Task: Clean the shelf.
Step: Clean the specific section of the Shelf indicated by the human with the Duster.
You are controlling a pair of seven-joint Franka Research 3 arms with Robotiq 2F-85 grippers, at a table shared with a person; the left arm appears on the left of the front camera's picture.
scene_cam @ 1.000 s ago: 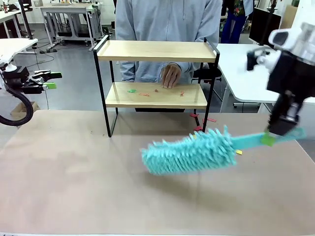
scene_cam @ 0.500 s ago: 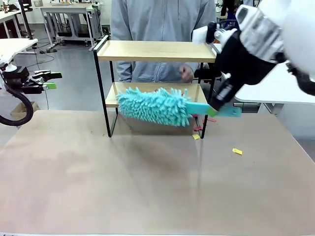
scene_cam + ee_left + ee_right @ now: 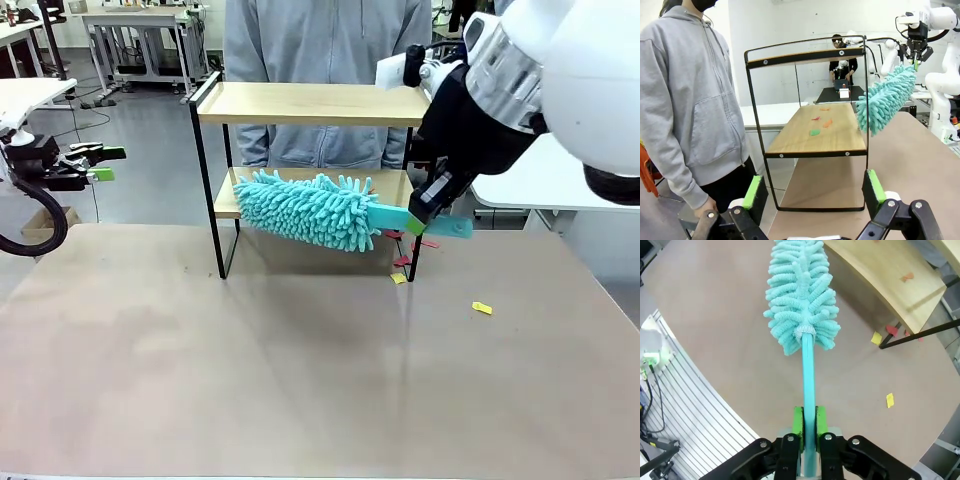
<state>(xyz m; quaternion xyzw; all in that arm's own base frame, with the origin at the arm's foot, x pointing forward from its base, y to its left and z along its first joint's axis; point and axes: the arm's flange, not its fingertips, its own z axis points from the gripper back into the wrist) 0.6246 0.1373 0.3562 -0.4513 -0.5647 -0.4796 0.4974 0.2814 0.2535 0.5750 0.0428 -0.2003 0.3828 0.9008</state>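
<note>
Grips duster [image 3: 310,210] in clamped right jaws just before the shelf [image 3: 300,103], left jaws wide, empty, lower-board scraps [image 3: 814,132] not yet swept.

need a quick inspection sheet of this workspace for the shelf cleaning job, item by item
surface: tan tabletop, with the shelf standing at its far side
job's things: shelf upright; green and orange scraps on its lower board; turquoise duster held along that board's front edge, contact unclear
clutter: yellow scraps on the table; red bits by the shelf's right foot
grippers: right gripper shut on the duster's handle; left gripper open and empty, off the table's left side
cables: black hose looped under the left arm
surroundings: person in a grey hoodie behind the shelf; white tables beyond
</note>
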